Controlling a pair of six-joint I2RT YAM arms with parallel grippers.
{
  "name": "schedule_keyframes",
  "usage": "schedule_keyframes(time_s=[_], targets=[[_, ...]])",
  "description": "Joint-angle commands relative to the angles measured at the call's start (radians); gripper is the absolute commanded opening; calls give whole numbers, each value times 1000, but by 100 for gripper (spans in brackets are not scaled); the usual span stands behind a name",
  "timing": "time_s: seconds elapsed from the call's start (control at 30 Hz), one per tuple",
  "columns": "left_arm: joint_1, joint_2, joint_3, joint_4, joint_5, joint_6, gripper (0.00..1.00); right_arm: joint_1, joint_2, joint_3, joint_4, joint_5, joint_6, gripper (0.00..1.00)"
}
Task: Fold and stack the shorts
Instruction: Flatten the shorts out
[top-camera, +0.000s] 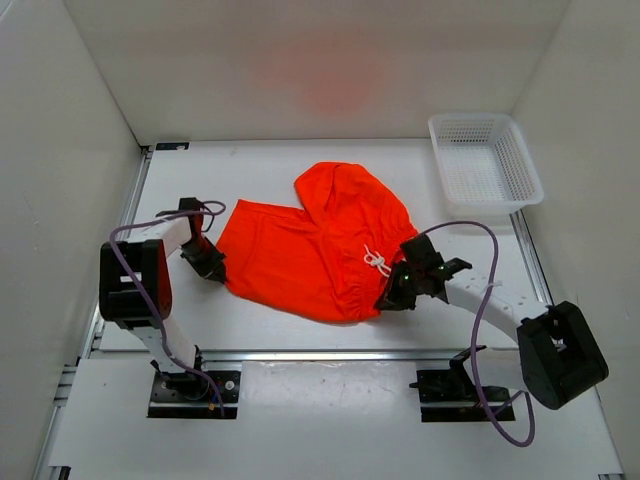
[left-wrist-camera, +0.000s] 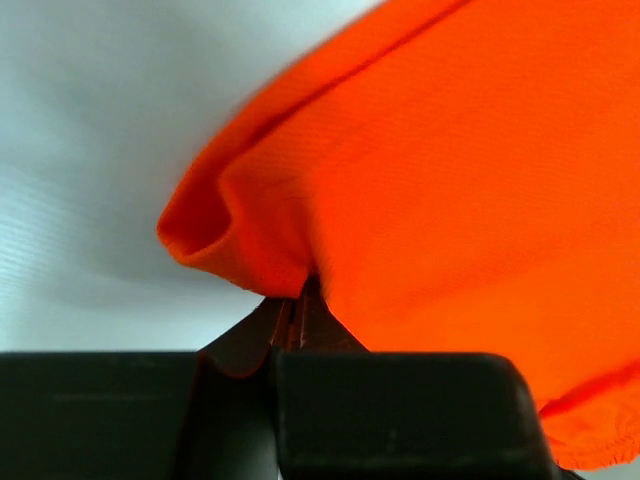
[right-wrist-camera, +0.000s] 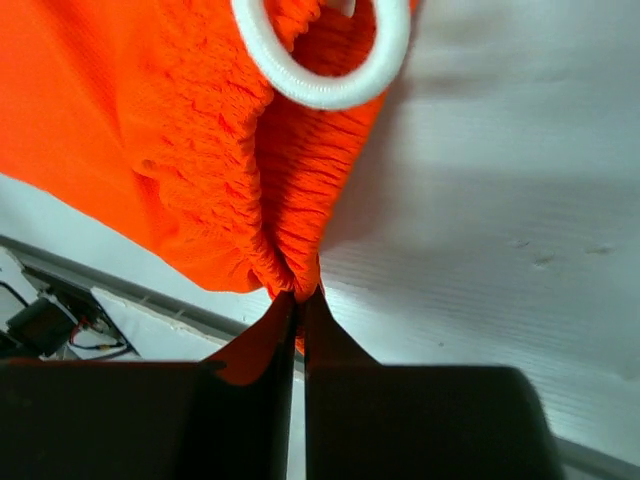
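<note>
Shorts (top-camera: 310, 250) rumpled on table (top-camera: 300, 160), unfolded. Our left gripper (top-camera: 208, 262) pinched tight on leg hem (left-wrist-camera: 230, 235); right gripper (top-camera: 393, 295) clamped on waistband (right-wrist-camera: 300, 200). We judge fold barely begun; stacking left.

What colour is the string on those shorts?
White. The drawstring loops against the orange-red shorts, and it shows best in the top external view.

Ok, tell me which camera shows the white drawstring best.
The top external view: the whole drawstring shows there, small but complete, lying on the shorts. The right wrist view shows only one loop of it, close up and cut off by the top edge. The left wrist view shows none of it, only orange fabric.
</note>
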Motion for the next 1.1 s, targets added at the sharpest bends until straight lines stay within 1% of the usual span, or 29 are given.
schedule_keyframes(time_s=[0.0,0.03,0.07,0.1,0.13,0.17,0.2,0.27,0.33,0.4,0.47,0.5,0.53,0.57,0.6,0.63,0.67,0.7,0.73,0.77,0.8,0.83,0.87,0.9,0.93,0.97,1.0,1.03,1.07], targets=[[3,3,104,37,-4,21,10,-67,36,110,0,19,-64,0],[3,3,134,27,12,21,10,-123,56,210,-20,28,-99,0],[3,3,168,15,25,21,10,-149,77,273,-78,39,-171,0],[3,3,237,-17,26,21,10,-175,120,338,-109,48,-205,0],[3,-6,266,-31,38,21,10,-215,137,399,-140,48,-236,0],[3,-16,292,-45,38,21,10,-231,148,497,-167,48,-285,0],[3,-29,328,-57,38,21,10,-231,148,530,-207,48,-307,0],[3,-72,337,-79,38,31,10,-243,148,559,-239,57,-354,0],[3,-105,311,-89,38,32,10,-243,107,524,-258,11,-376,0],[3,-157,268,-89,38,32,10,-230,59,428,-285,-21,-385,0],[3,-226,184,-98,12,32,10,-211,-2,345,-296,-30,-371,0],[3,-256,150,-98,3,32,10,-200,-25,253,-296,-30,-342,0],[3,-283,88,-98,-6,22,10,-188,-50,205,-296,-30,-324,0],[3,-332,60,-98,-7,22,10,-188,-96,161,-305,-30,-309,0],[3,-351,37,-98,-7,22,14,-188,-119,86,-306,-30,-275,8],[3,-366,15,-98,-7,22,22,-188,-139,56,-315,-39,-261,24],[3,-377,-8,-98,-7,33,53,-188,-175,36,-327,-39,-261,48],[3,-388,-8,-98,-7,50,72,-188,-188,36,-341,-18,-249,78],[3,-388,-8,-98,-7,50,81,-188,-197,54,-373,11,-249,86],[3,-388,33,-98,-7,76,88,-188,-197,79,-385,84,-249,92],[3,-373,61,-109,-7,76,92,-188,-197,149,-399,127,-249,98],[-15,-362,94,-109,-7,85,92,-199,-165,191,-419,172,-249,99],[-30,-350,178,-118,-7,96,92,-220,-145,231,-419,210,-249,99],[-50,-314,226,-118,-20,96,87,-237,-124,269,-419,244,-249,94],[-73,-293,277,-118,-20,108,72,-254,-101,336,-419,285,-249,89],[-119,-265,381,-118,-20,122,64,-292,-49,363,-387,296,-249,81],[-144,-198,438,-128,-20,131,56,-311,-21,387,-370,297,-249,63],[-168,-157,496,-140,-20,131,52,-330,37,421,-347,297,-236,57],[-215,-112,557,-154,-34,145,52,-361,69,435,-297,297,-236,54]])
